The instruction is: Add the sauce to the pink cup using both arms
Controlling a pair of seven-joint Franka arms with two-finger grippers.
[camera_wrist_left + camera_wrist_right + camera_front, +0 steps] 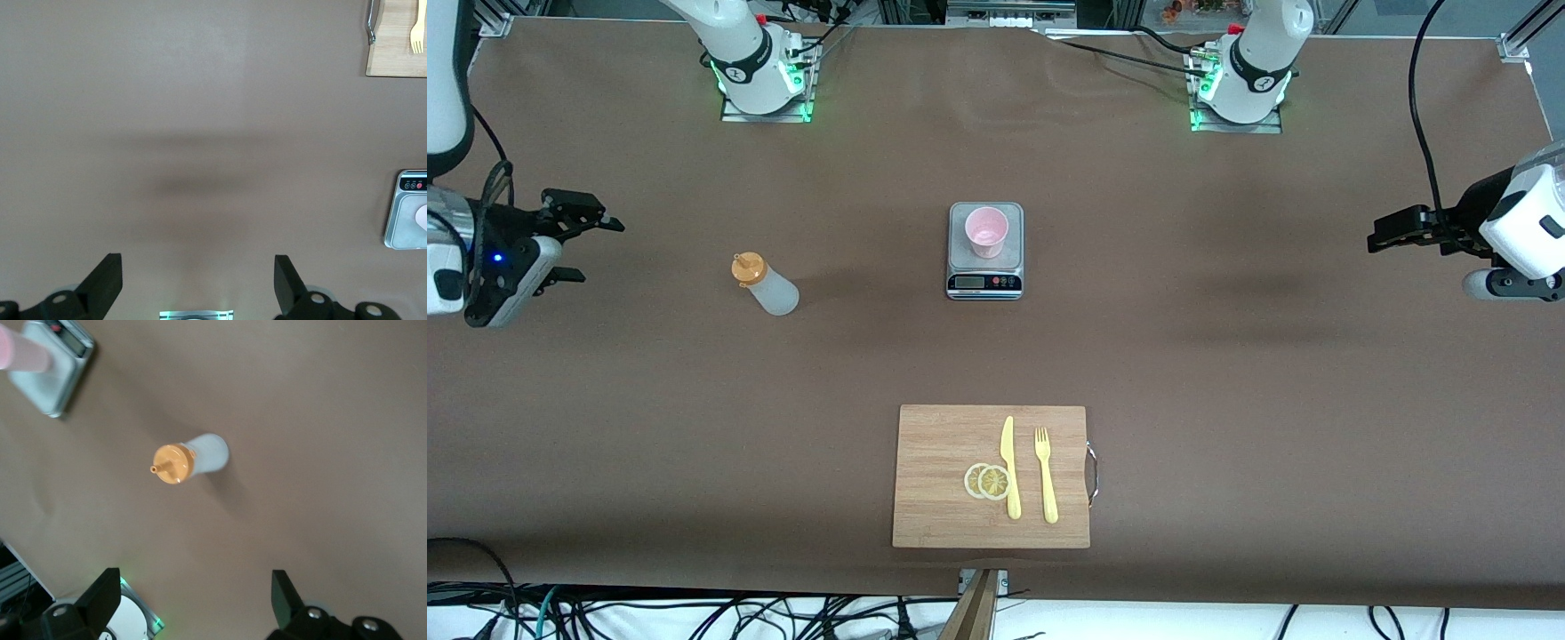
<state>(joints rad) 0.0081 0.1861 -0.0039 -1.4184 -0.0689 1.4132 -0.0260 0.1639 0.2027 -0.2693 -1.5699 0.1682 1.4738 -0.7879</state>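
Note:
The sauce bottle [765, 284], whitish with an orange nozzle cap, stands upright on the brown table, toward the right arm's end from the scale. In the right wrist view the sauce bottle [193, 459] shows from above. The pink cup [986, 231] stands on the scale's plate; the same cup [23, 353] also shows in the right wrist view. My right gripper [596, 252] hangs open over bare table at its end, apart from the bottle, with nothing between its fingers [103, 597]. My left gripper [1376, 238] waits open and empty over bare table at the other end; its fingers [107, 280] stand wide.
A small grey kitchen scale [984, 283] sits mid-table. Nearer the front camera lies a wooden cutting board [938, 480] with a yellow knife [1009, 467], a yellow fork [1046, 476] and two lemon slices [987, 481]. The arm bases stand along the table's edge farthest from the camera.

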